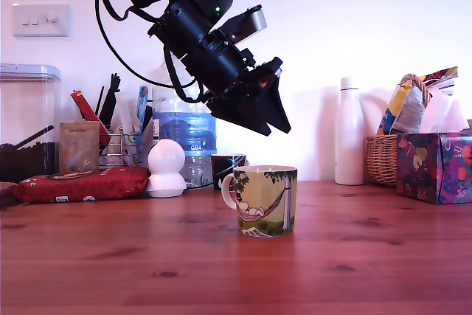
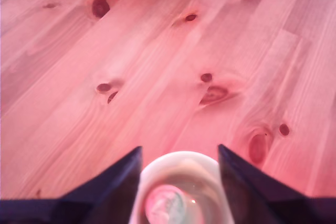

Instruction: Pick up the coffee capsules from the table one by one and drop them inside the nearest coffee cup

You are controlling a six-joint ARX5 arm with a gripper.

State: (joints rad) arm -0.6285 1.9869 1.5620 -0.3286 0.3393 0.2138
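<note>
Nearest the exterior camera is the bare wooden counter (image 1: 110, 271), reddish-brown with dark knots. Standing on it, about mid-picture, is the coffee cup (image 1: 267, 201), white handle toward the exterior view's left, hammock print facing the camera. From this side its inside is hidden by the wall. The wrist view looks at a slant into it: inside the white rim (image 2: 181, 158) sits a pale round thing, pinkish and blurred, which looks like the coffee capsule (image 2: 165, 205) lying at the bottom, though the picture's edge cuts it off.

The gripper (image 1: 267, 112) hangs in the air above the cup, tilted down toward the exterior view's right, well clear of the rim. In the wrist view its two dark fingers (image 2: 105, 190) stand spread either side of the cup's mouth, with nothing between them.

Behind the cup a smaller dark patterned cup (image 1: 227, 167) is half hidden. Along the back, from the exterior view's left: a clear canister (image 1: 28, 119) with dark contents at its base, a red packet (image 1: 81, 184) lying flat, a wire holder (image 1: 122, 145) of packets and utensils, a white round gadget (image 1: 167, 169), a big water bottle (image 1: 188, 134), a white bottle (image 1: 349, 142), a wicker basket (image 1: 382, 158) stuffed with packets, and a floral tissue box (image 1: 435, 167) cut off by the frame edge.
</note>
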